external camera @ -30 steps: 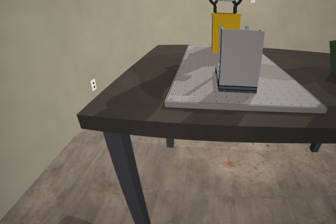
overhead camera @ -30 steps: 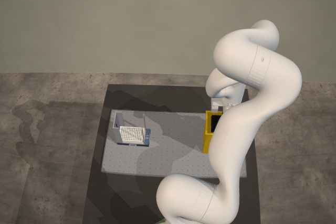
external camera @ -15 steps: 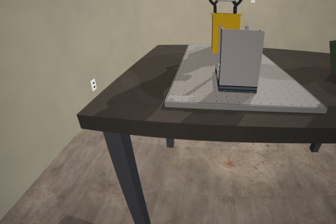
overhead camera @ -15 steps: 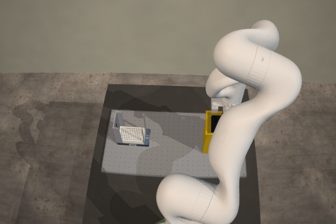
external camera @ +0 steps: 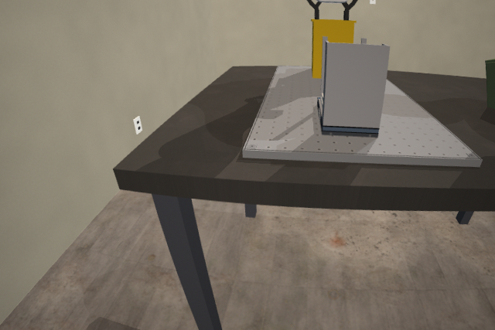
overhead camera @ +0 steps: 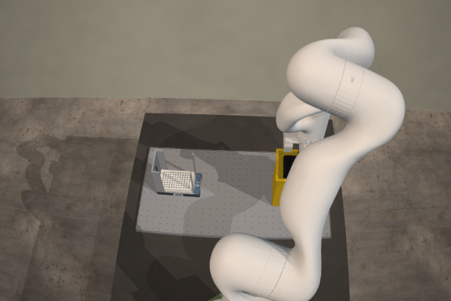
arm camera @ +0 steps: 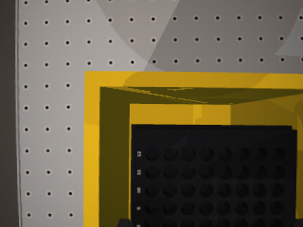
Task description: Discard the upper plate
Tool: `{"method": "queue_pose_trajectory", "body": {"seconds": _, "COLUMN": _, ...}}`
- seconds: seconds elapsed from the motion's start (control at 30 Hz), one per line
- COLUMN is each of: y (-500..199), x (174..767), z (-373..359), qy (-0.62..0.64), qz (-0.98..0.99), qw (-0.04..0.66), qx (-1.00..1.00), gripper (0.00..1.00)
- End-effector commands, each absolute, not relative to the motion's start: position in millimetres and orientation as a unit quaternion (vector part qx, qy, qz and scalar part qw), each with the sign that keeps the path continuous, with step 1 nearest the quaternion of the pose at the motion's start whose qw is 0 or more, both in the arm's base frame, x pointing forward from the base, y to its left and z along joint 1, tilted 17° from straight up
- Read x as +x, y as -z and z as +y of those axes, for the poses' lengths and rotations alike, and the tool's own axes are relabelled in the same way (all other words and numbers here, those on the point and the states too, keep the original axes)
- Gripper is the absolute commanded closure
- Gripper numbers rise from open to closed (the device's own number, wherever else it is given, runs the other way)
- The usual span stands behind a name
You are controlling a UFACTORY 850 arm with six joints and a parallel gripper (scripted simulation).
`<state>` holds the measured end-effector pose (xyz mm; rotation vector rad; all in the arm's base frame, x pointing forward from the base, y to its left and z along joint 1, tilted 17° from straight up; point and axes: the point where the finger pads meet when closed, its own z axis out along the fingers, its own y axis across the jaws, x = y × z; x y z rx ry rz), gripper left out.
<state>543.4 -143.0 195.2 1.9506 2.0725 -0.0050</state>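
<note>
My gripper is shut on a black 96-well plate and holds it flat in the mouth of the yellow bin W1. In the wrist view the plate lies within the bin's walls. In the exterior view the fingers reach down to the bin's rim, and the plate is hidden behind the bin wall. The bin stands upright. The grey stack rack K1 stands at the left of the board and holds a white 96-well plate at its lower level.
Rack and bin stand on a grey perforated board on a dark table. My white arm covers the bin's right side. A green object shows at the table's far right.
</note>
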Motion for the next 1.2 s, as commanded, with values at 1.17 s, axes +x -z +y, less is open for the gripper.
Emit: {"method": "queue_pose_trajectory", "body": {"seconds": 1.17, "y": -190.5, "x": 545.3, "z": -144.2, "qy": 0.001, "qz": 0.72, "qw": 0.148, "qx": 0.678, "gripper": 1.0}}
